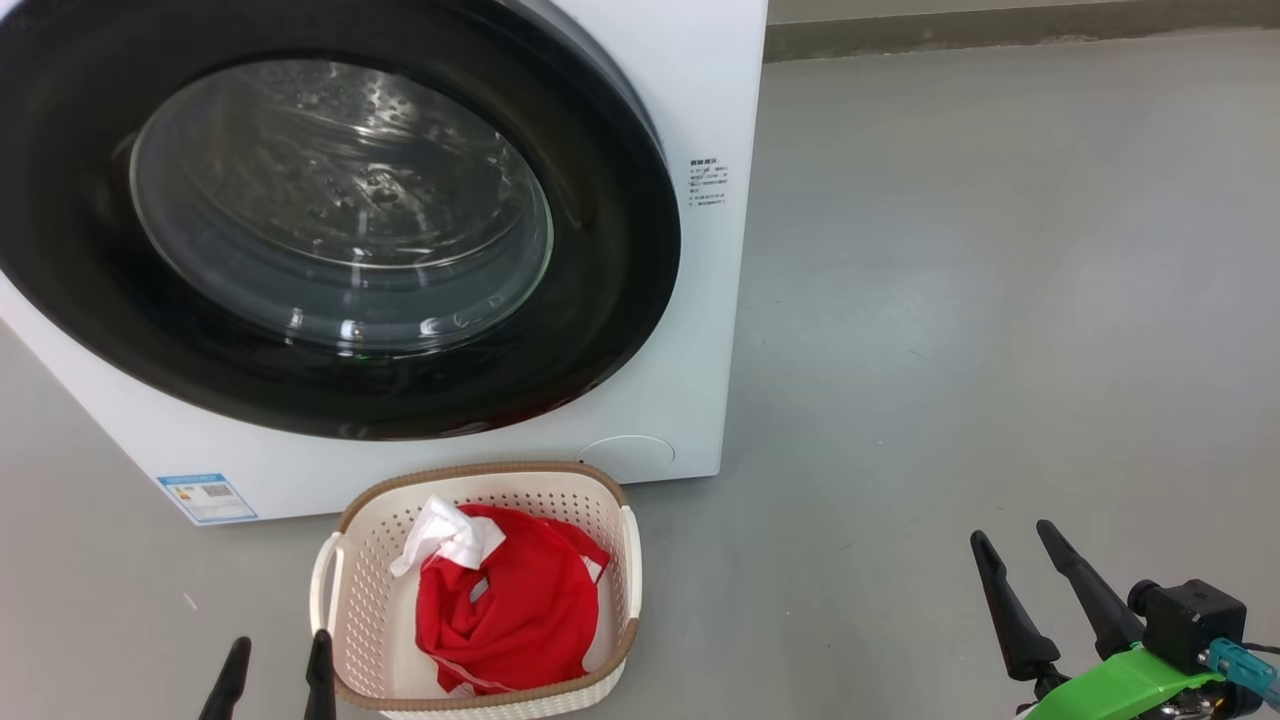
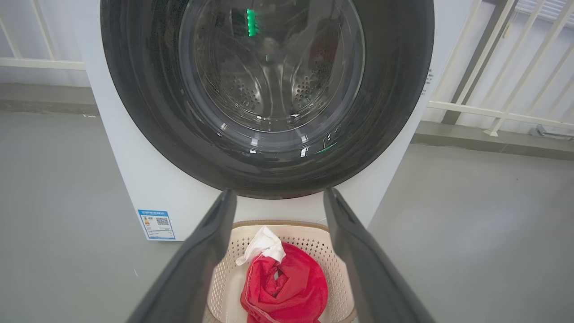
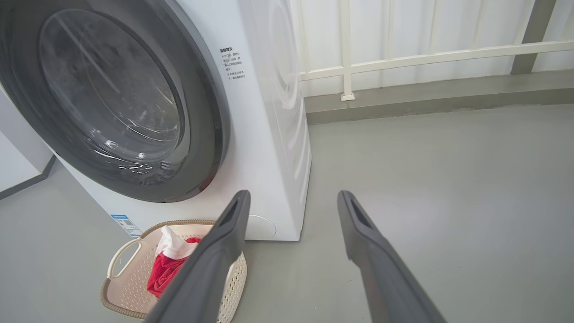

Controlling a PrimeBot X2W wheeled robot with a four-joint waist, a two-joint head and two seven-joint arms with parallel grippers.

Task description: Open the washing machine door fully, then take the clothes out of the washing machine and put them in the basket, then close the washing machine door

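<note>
The white washing machine [image 1: 690, 90] stands ahead with its black-rimmed round door [image 1: 620, 300] shut flat against the front. Through the glass I see the steel drum [image 2: 269, 85]. The cream basket [image 1: 370, 610] sits on the floor right in front of the machine, holding the red and white clothes [image 1: 505, 605]. My left gripper [image 1: 275, 655] hovers open just left of the basket, with nothing between its fingers. Over the floor to the right of the basket, my right gripper [image 1: 1010, 540] is open and empty.
Grey floor [image 1: 1000, 300] spreads wide to the right of the machine. A white railing [image 3: 403, 58] and a low kerb run along the back wall. A blue label [image 1: 207, 497] sits low on the machine's front.
</note>
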